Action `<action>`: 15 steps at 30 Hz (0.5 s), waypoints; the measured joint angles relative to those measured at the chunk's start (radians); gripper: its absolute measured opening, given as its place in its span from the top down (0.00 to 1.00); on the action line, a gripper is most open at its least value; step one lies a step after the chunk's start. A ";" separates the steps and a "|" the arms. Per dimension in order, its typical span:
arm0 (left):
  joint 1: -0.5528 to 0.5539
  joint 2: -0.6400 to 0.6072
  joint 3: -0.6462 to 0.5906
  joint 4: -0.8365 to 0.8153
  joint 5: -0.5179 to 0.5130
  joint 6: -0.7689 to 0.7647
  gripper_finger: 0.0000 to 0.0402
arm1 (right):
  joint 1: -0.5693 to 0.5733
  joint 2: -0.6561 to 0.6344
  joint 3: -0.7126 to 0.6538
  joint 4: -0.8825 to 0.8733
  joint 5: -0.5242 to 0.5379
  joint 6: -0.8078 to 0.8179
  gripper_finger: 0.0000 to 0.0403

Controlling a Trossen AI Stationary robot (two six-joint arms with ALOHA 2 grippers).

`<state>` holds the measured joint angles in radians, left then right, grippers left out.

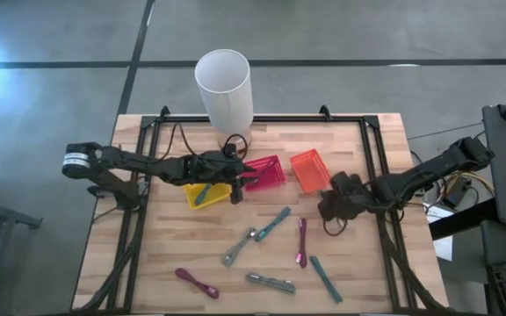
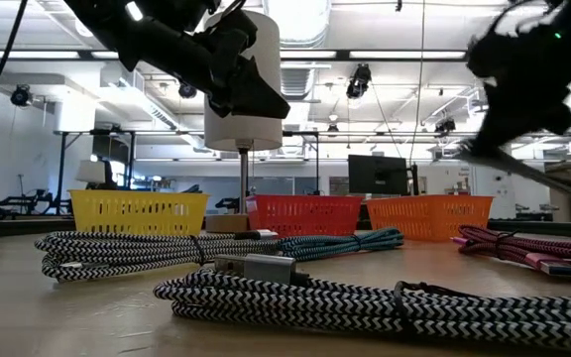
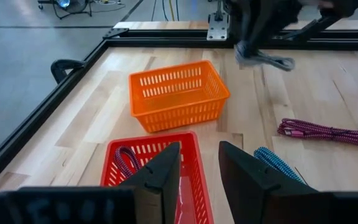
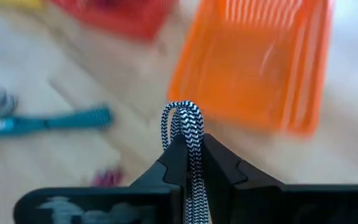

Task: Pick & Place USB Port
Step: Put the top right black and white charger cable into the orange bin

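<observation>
Beside the orange basket, on the side away from the red basket, the right gripper has its jaws pinched shut on a looped black-and-white braided cable, held off the table.

The cable looks light, soft and floppy; its braid should give the fingers good friction. Judging by the loop, the fold is a fair hold, though loose ends may dangle and snag the basket rim.

The orange basket appears empty. The red basket holds a purple cable. The yellow basket holds a teal cable.

The left gripper hovers over the red basket, fingers parted and empty.
</observation>
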<state>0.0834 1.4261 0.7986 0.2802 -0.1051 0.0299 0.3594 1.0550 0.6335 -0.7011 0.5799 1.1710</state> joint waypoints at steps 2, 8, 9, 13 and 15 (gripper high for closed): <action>0.000 0.000 0.000 0.000 0.000 0.000 0.71 | -0.011 0.000 0.030 -0.001 0.092 -0.086 0.94; 0.000 0.000 0.000 0.007 0.000 -0.002 0.71 | -0.089 0.000 0.124 0.002 0.295 -0.389 0.94; 0.000 0.000 0.000 0.008 0.000 -0.002 0.71 | -0.110 0.000 0.140 0.003 0.304 -0.431 0.94; 0.000 0.000 0.000 0.032 0.000 -0.002 0.71 | -0.219 0.000 0.176 0.015 0.308 -0.537 0.94; 0.000 0.000 0.000 0.042 0.000 -0.003 0.71 | -0.286 0.000 0.173 0.046 0.299 -0.539 0.94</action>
<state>0.0834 1.4261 0.7982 0.3227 -0.1051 0.0273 0.0739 1.0546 0.8061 -0.6551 0.8787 0.6324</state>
